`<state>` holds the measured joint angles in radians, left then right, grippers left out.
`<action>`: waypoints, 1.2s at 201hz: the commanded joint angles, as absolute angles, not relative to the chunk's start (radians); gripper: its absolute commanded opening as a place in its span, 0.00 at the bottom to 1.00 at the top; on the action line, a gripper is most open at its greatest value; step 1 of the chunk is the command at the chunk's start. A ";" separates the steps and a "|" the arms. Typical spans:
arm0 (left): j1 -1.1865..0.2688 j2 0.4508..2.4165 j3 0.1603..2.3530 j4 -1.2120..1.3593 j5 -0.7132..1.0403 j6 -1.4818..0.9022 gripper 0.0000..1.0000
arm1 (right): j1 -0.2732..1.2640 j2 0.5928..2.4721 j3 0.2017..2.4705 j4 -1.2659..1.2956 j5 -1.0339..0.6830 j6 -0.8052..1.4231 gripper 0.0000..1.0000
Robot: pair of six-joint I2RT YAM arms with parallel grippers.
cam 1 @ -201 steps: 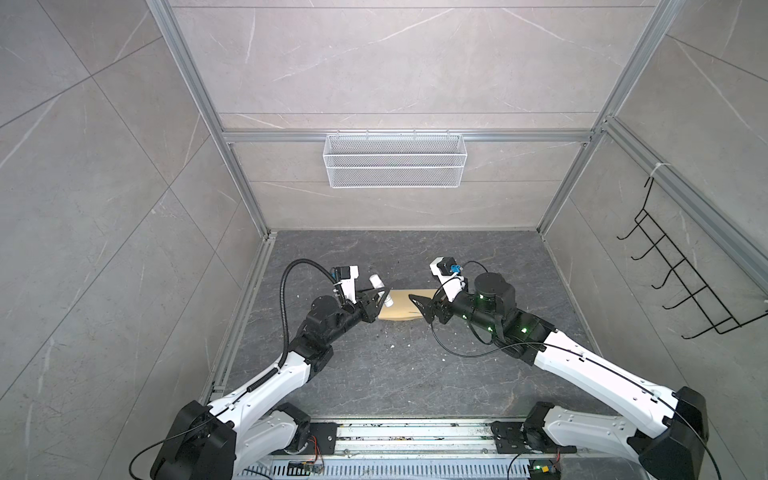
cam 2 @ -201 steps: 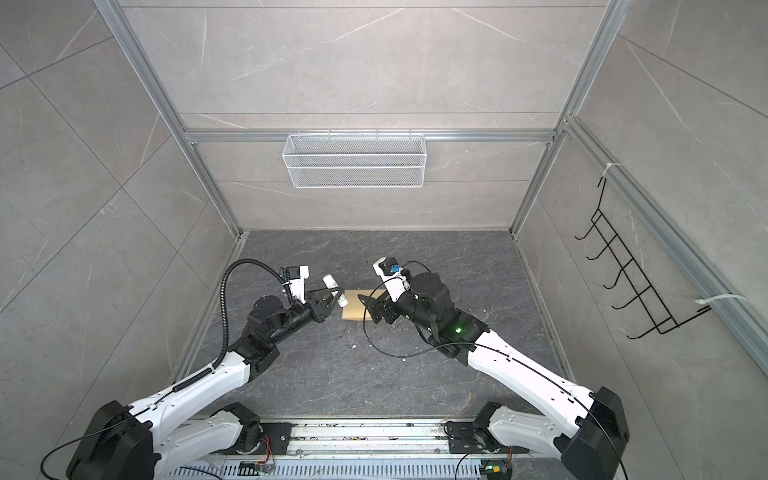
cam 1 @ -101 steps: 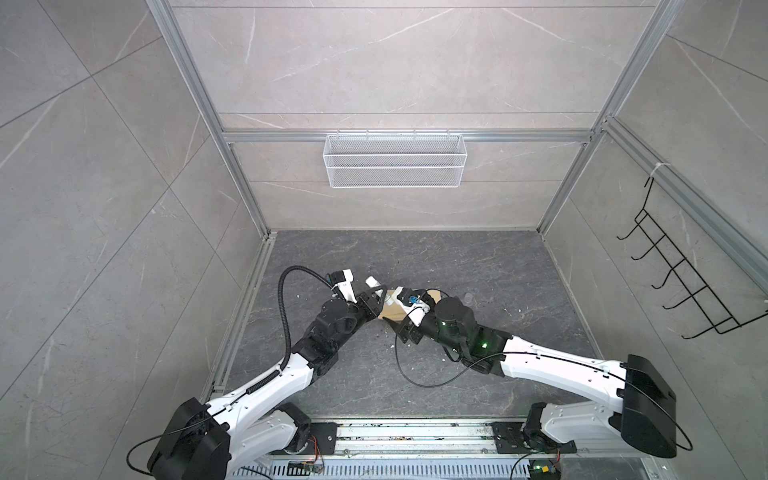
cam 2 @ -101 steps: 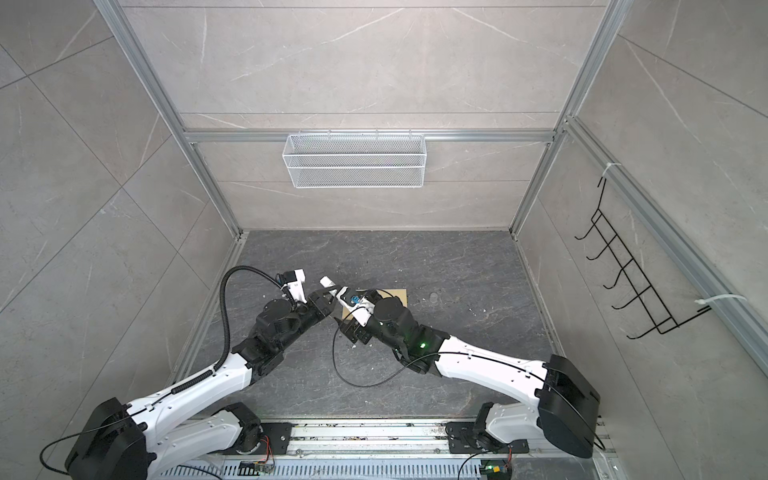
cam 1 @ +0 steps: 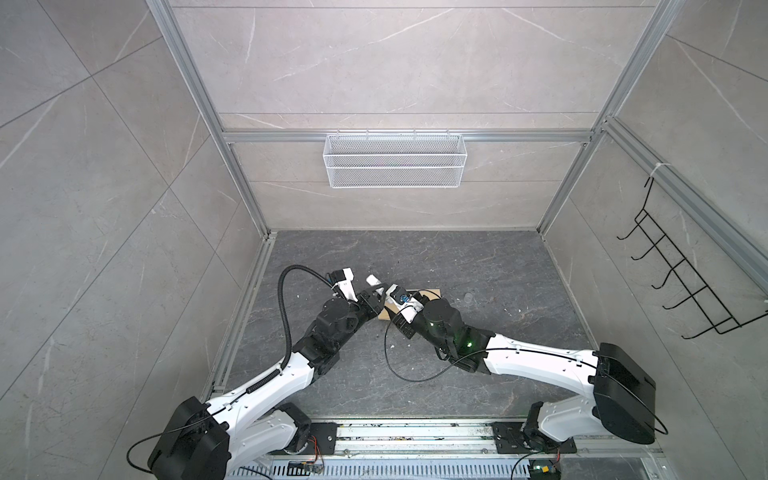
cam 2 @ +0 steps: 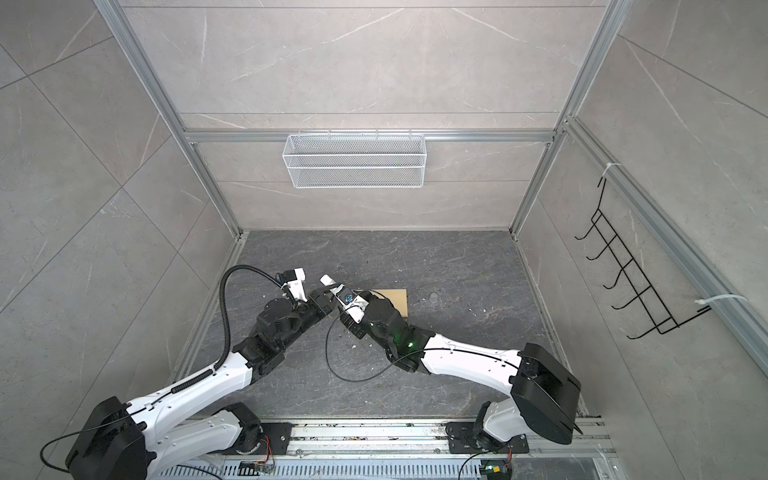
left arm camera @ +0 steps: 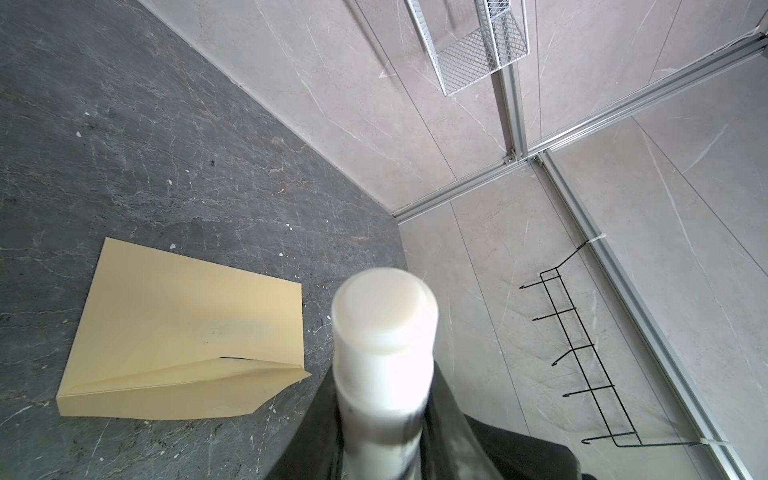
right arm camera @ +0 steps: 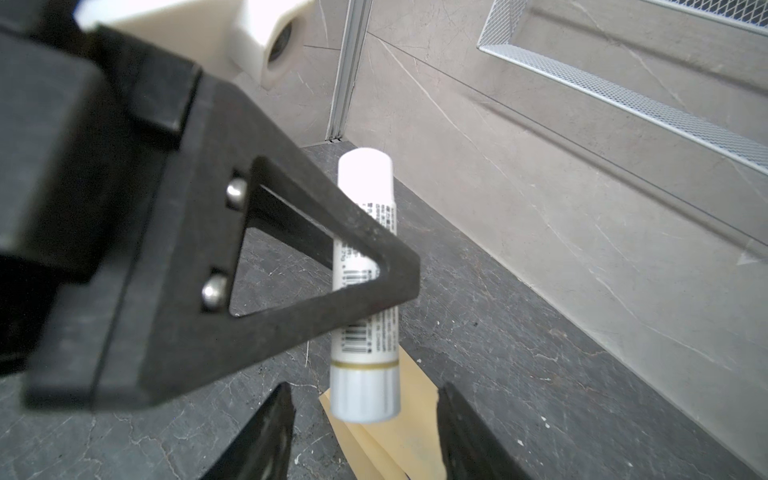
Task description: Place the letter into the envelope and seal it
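White glue stick in left pincer; right pincer half-open astride

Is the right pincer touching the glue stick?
Apart. The right wrist view shows the glue stick between the fingers of the right pincer, a gap on each side.

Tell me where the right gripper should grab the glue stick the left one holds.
Grip the grey cap of the glue stick, coming end-on along its axis. The left gripper clamps the labelled barrel, leaving that end free; the right gripper straddles it, jaws open.
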<state>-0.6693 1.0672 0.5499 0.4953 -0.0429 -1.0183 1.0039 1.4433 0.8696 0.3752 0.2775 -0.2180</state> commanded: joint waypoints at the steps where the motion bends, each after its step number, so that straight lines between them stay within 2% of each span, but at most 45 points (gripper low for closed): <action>1: -0.674 1.065 0.591 0.550 -0.037 -1.021 0.00 | 1.009 1.465 0.908 0.406 0.308 -0.202 0.52; 105: -0.676 1.074 0.582 0.586 -0.005 -1.011 0.00 | 1.008 1.493 0.938 0.381 0.297 -0.179 0.26; 139: -0.675 1.071 0.582 0.603 0.032 -0.957 0.00 | 0.974 1.468 0.927 0.353 0.216 -0.136 0.12; 162: -0.674 1.059 0.564 0.656 0.078 -0.869 0.00 | 0.913 1.428 0.920 0.314 0.054 -0.067 0.03; 196: -0.674 1.042 0.531 0.753 0.172 -0.748 0.00 | 0.758 1.411 0.948 0.254 -0.365 0.089 0.02; 219: -0.673 1.042 0.527 0.787 0.223 -0.708 0.00 | 0.694 1.421 0.948 0.292 -0.542 0.175 0.03; 241: -0.673 1.049 0.522 0.820 0.245 -0.705 0.00 | 0.667 1.435 0.951 0.322 -0.633 0.224 0.04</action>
<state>-0.6666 1.0794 0.5240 0.6601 0.1196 -0.7723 0.7147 1.4197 0.9195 0.3038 -0.4637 0.0898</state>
